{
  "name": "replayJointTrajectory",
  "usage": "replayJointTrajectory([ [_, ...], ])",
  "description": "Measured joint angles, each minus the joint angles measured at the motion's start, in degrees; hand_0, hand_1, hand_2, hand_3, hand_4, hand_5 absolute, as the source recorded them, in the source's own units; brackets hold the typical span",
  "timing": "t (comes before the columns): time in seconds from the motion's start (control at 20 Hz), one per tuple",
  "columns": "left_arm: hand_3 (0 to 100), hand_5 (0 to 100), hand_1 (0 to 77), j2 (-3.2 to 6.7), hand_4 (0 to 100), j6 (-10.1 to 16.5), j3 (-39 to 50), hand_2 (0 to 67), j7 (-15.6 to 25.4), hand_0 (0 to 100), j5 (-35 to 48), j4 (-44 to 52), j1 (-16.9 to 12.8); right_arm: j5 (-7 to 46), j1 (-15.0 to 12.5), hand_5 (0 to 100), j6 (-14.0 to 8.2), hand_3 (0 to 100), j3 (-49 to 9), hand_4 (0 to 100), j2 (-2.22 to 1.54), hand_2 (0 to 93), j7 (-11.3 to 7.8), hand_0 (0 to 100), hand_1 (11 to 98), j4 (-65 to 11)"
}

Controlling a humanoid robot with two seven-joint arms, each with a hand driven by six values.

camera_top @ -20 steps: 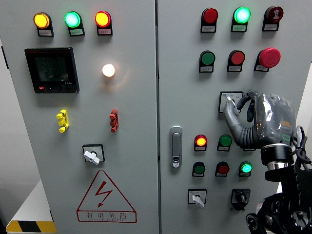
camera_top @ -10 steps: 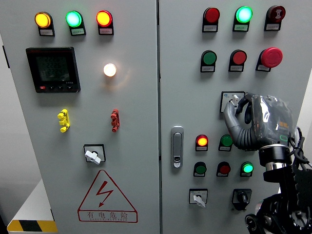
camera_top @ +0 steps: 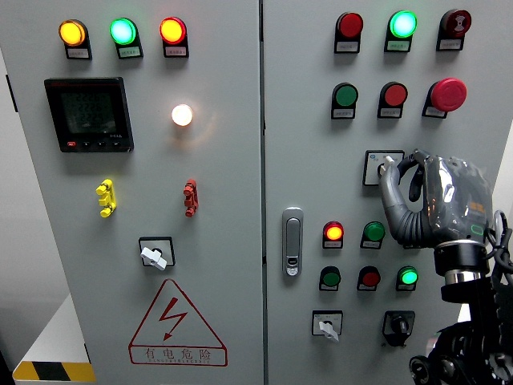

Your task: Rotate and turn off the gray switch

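hand (camera_top: 417, 196) right of door handle (camera_top: 292, 241) — switch (camera_top: 379, 167) above

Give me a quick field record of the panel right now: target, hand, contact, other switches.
target: gray switch on right door, mid-height, on a square plate
right hand: raised at the switch, fingers curled around its knob
contact: thumb and fingertips touch the knob; knob mostly hidden, position unclear
left hand: not in view
other switches: one on left door, two at lower right door, all untouched
lamps: green lamp lit at top right
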State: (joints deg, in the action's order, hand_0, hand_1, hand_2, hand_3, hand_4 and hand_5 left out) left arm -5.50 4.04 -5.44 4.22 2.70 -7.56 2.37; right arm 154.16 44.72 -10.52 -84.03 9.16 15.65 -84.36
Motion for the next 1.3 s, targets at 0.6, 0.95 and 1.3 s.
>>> replayJointTrajectory([
  [0.6, 19, 11, 0.0, 0.04, 8, 0.0, -0.01, 13.3, 0.01, 89, -0.04, 0.0, 0.0, 1.46, -5.75, 67, 0.05, 43, -1.32, 35, -0.43, 24.7, -0.75, 0, 37.7, -7.81],
  [0.95, 19, 11, 0.0, 0.06, 8, 0.0, -0.01, 13.3, 0.0, 88, 0.01, 0.0, 0.0, 2.63, -9.99, 35, -0.11, 29, -2.69, 19, -0.3, 17.7, -5.19, 0, 37.4, -12.64],
  [1.3, 19, 11, 0.0, 0.06, 8, 0.0, 0.0, 13.3, 0.0, 88, -0.05, 0.0, 0.0, 3.12, -14.23, 28, 0.31, 23, -5.16, 13, -0.38, 16.0, -11.35, 0, 37.4, -17.53],
])
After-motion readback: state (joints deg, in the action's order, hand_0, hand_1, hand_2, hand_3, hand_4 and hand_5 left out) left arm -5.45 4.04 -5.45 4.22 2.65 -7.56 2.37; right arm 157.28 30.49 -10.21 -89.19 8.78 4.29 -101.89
